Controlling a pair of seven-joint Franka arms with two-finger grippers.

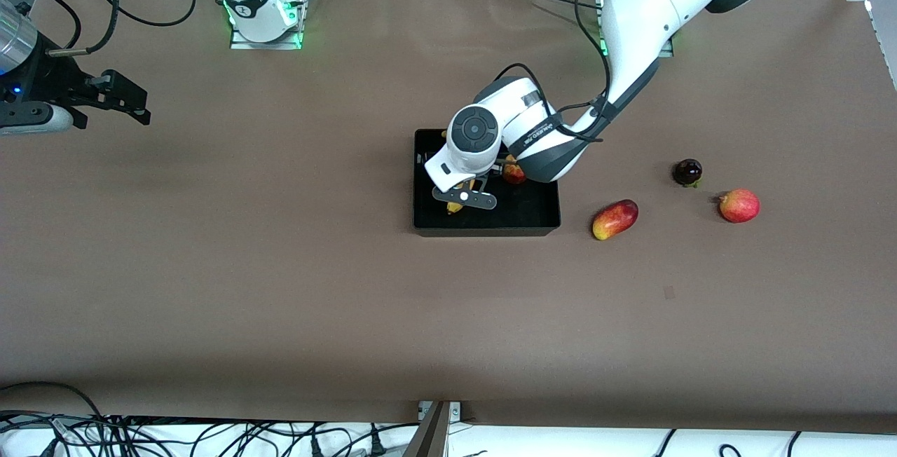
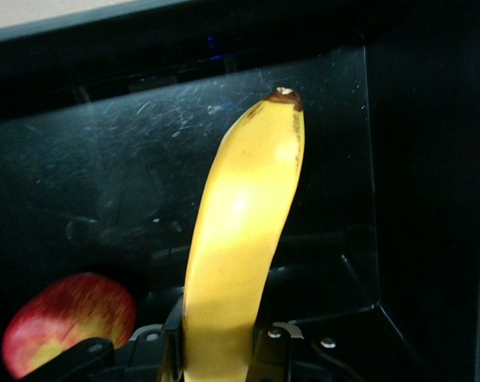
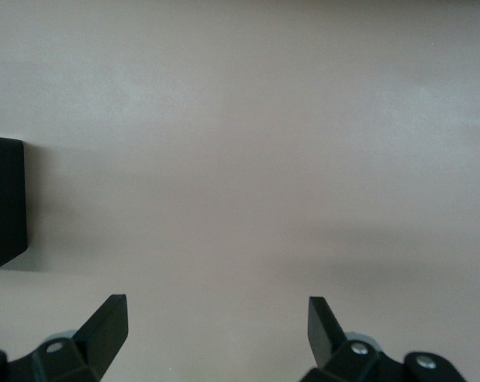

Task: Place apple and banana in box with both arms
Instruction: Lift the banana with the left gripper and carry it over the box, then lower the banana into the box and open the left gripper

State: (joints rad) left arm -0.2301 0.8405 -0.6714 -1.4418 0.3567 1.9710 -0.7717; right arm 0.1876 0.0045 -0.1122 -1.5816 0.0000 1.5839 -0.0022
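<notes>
While the left gripper (image 1: 465, 199) is clamped on the banana (image 2: 240, 239) over the box (image 1: 532, 215), beside the apple (image 2: 64, 322), the right gripper (image 3: 216, 326) waits with fingers apart

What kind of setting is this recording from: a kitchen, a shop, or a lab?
Most likely a robotics lab bench: a brown-covered table with arm bases bolted along one edge, loose cables along the other, and fruit staged around a black box. The left gripper holds a banana.

**Fruit in the box, three pieces left on the desk**

The apple (image 1: 514, 174) lies inside the box (image 1: 532, 222), mid-desk (image 1: 280, 289), and the banana is held above it in the left gripper. Toward the left arm's end sit a mango-like fruit (image 1: 614, 219), then a dark fruit (image 1: 687, 172) and, nearer the camera, a round fruit (image 1: 739, 205).
</notes>
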